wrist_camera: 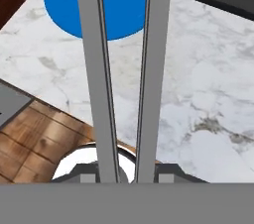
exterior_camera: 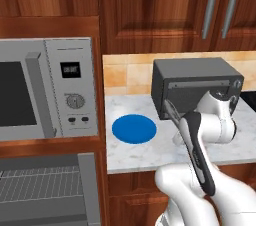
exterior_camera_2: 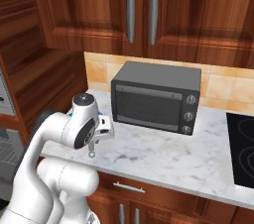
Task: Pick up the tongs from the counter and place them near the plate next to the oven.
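My gripper (wrist_camera: 126, 174) is shut on the grey metal tongs (wrist_camera: 93, 69). Their two long arms run up the hand view and cross in front of the blue plate (wrist_camera: 59, 0). In the left base view the tongs (exterior_camera: 171, 111) stick out from behind my forearm, above the marbled counter (exterior_camera: 140, 155) and just right of the plate (exterior_camera: 134, 129). The gripper (exterior_camera_2: 101, 128) hangs low over the counter's left end (exterior_camera_2: 163, 153) in the right base view. The wall oven (exterior_camera: 45, 185), its racks showing, sits in the wood cabinetry to the left of the counter.
A dark grey toaster oven (exterior_camera: 197, 77) stands at the back of the counter, close behind my hand. A silver microwave (exterior_camera: 47, 90) sits above the oven. A black cooktop (exterior_camera_2: 243, 143) lies at the counter's right end. Wood cabinets hang overhead.
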